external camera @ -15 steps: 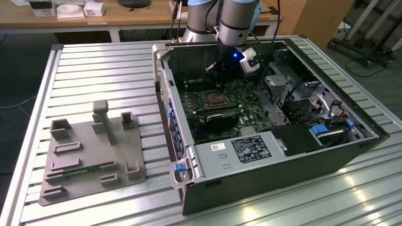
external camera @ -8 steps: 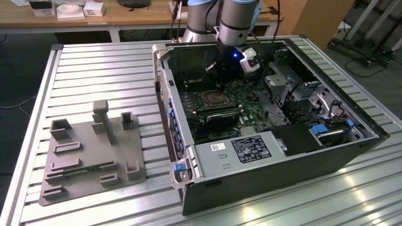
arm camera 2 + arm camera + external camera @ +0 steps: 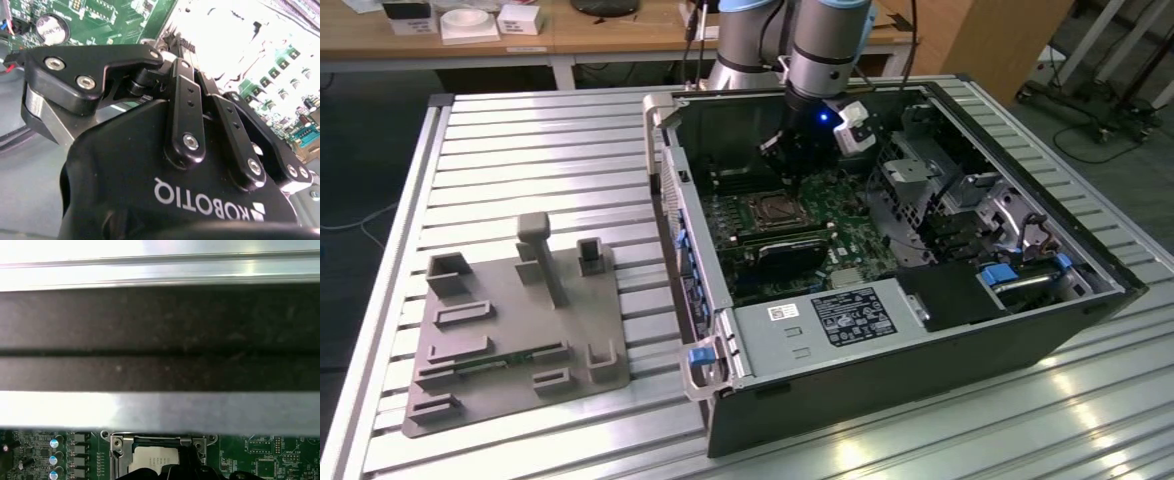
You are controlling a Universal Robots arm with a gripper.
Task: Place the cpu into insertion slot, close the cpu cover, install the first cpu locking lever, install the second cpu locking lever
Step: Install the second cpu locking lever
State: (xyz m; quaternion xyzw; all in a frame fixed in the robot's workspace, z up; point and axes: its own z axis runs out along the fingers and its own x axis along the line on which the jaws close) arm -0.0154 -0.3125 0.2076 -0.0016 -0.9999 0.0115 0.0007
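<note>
Inside the open computer case the insertion slot (image 3: 774, 212) sits in the green motherboard (image 3: 847, 195). In the first wrist view the cpu (image 3: 152, 458) shows its silvery top inside the slot. The silver cpu cover (image 3: 118, 450) appears to lie down around it as a frame. My gripper (image 3: 793, 178) hangs just above the slot's far edge, and its dark tips (image 3: 175, 473) overlap the slot's rim. In the second wrist view its links converge, so it looks shut with nothing seen in it. I cannot make out the locking levers.
The black case wall (image 3: 160, 335) rises close beside the slot. A drive cage (image 3: 927, 175), a power supply (image 3: 834, 320) and long memory slots (image 3: 781, 243) crowd the case. A grey fixture block (image 3: 520, 320) stands on the slatted table (image 3: 534, 150) at the exterior view's left.
</note>
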